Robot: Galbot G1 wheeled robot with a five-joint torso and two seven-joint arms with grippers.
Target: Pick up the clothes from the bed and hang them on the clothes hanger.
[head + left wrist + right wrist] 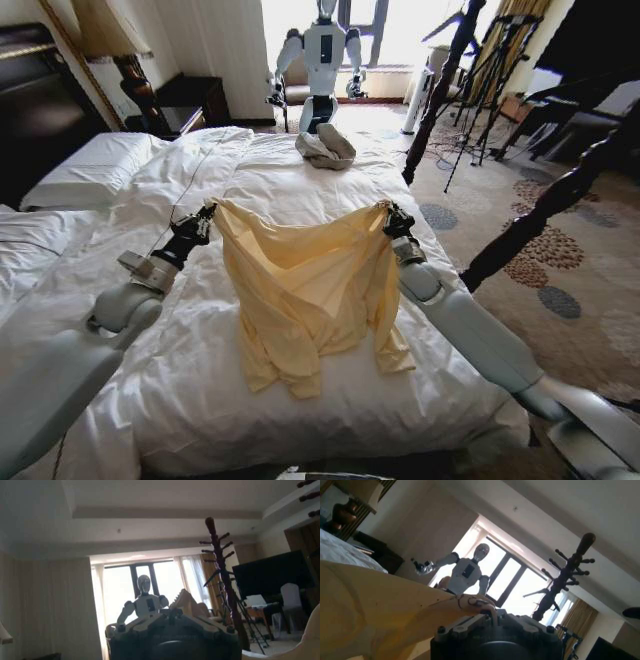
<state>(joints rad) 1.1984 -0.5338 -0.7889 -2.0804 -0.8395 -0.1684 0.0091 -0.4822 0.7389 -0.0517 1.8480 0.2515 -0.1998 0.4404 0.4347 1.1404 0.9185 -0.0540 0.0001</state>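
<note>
The left gripper and the right gripper each pinch one shoulder of the pale yellow top, fingers closed on the cloth. The top hangs spread between them above the bed, with its lower part resting on the white duvet.

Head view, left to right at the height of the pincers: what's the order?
Left pincer → pale yellow hooded top held up between them → right pincer → dark wooden coat stand pole.
</note>
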